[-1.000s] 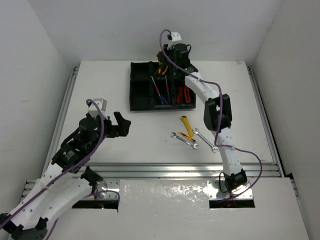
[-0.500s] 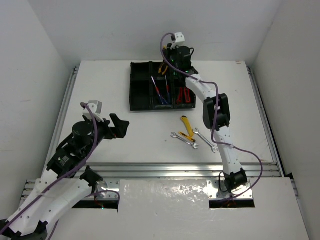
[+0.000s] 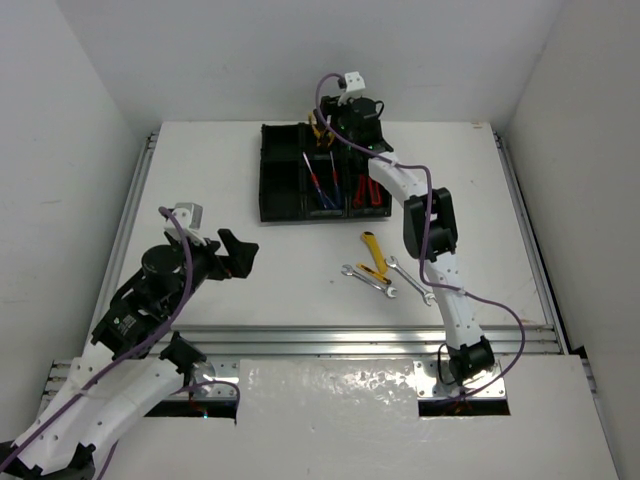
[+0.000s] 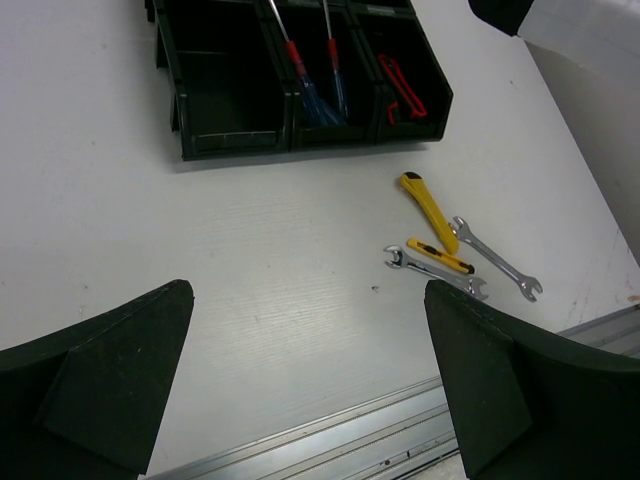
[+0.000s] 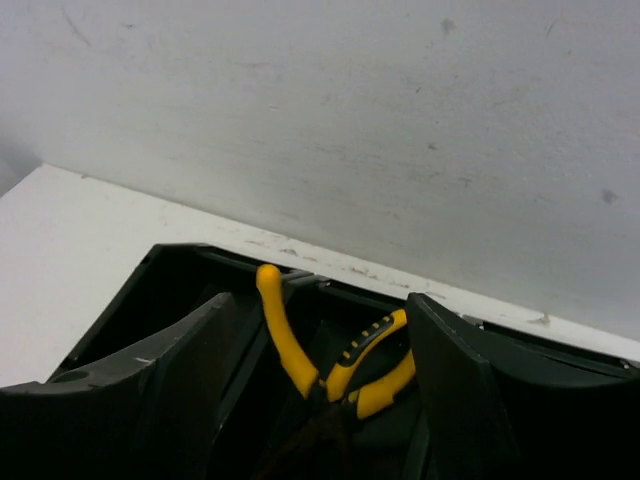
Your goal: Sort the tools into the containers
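The right gripper (image 5: 320, 300) gapes wide and empty around yellow-handled pliers (image 5: 285, 335) leaning against a divider of the black plastic tray (image 5: 185, 250); lifting away could snag them.

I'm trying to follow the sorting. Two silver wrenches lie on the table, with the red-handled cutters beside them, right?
Not quite. The two silver wrenches do lie on the table, but the red-handled cutters are not beside them: they are inside the black tray, in its near right compartment. The left wrist view shows this.
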Controlling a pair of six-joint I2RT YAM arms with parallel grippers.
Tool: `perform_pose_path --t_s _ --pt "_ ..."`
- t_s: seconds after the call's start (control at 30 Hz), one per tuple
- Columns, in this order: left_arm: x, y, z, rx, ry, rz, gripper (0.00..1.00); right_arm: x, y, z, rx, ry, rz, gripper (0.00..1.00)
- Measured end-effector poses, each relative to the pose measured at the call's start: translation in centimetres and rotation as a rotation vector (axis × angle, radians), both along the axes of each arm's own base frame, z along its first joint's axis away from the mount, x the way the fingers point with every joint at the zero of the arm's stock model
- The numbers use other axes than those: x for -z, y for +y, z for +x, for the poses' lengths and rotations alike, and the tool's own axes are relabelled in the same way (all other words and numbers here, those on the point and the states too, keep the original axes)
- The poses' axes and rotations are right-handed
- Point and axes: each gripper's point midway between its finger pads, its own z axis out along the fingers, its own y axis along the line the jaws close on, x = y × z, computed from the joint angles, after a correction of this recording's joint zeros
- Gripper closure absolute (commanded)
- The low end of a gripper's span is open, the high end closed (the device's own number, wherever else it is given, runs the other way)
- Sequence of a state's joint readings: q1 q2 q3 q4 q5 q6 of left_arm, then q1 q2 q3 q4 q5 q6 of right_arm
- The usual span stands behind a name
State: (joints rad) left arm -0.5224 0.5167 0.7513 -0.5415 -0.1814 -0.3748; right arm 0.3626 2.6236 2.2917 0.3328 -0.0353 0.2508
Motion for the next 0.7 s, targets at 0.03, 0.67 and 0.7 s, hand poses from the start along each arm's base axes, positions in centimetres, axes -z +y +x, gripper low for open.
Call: perform_pose_path --t_s 0.03,0.67,0.7 --pt "0.0 0.0 0.0 0.0 -0.001 -0.001 0.0 -0.2 -0.1 0.0 0.003 -0.002 -0.003 0.29" --pt "0.1 -0.1 0.0 0.004 0.002 0.0 0.0 -8.5 -12.1 -19.6 0.215 0.252 -0.224 0.07" --pt "0.1 -0.1 0.0 0.006 0.005 0.001 0.0 -8.3 -12.8 -21.6 0.213 0.275 -0.226 0.09"
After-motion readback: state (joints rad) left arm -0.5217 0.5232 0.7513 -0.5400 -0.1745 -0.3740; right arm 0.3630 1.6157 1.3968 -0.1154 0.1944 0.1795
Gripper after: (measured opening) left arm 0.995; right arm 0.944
